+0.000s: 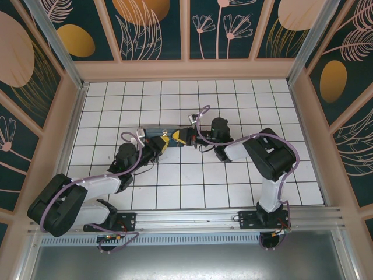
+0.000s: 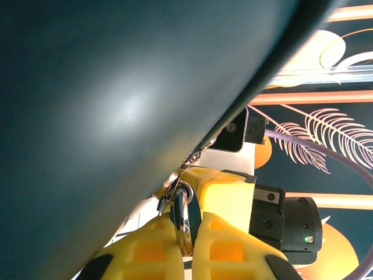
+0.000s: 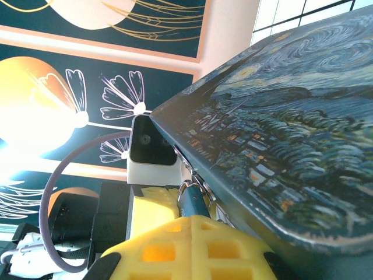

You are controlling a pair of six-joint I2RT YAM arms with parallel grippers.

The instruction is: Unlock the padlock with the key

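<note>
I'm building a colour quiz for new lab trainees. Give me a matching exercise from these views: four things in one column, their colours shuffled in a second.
1. small metal padlock body
2. right gripper's ribbed plastic fingers
3. square-tiled table floor
4. thin looped wrist cable

A. white
B. lilac
C. bluish
D. yellow

Pairs: 1-C, 2-D, 3-A, 4-B

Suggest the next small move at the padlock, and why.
Probably a gentle twist of the right tool about its own axis. The left tool is shut on the padlock at the box clasp, and the shut right tool sits right by it. The key is hidden, so seating is unconfirmed.
</note>
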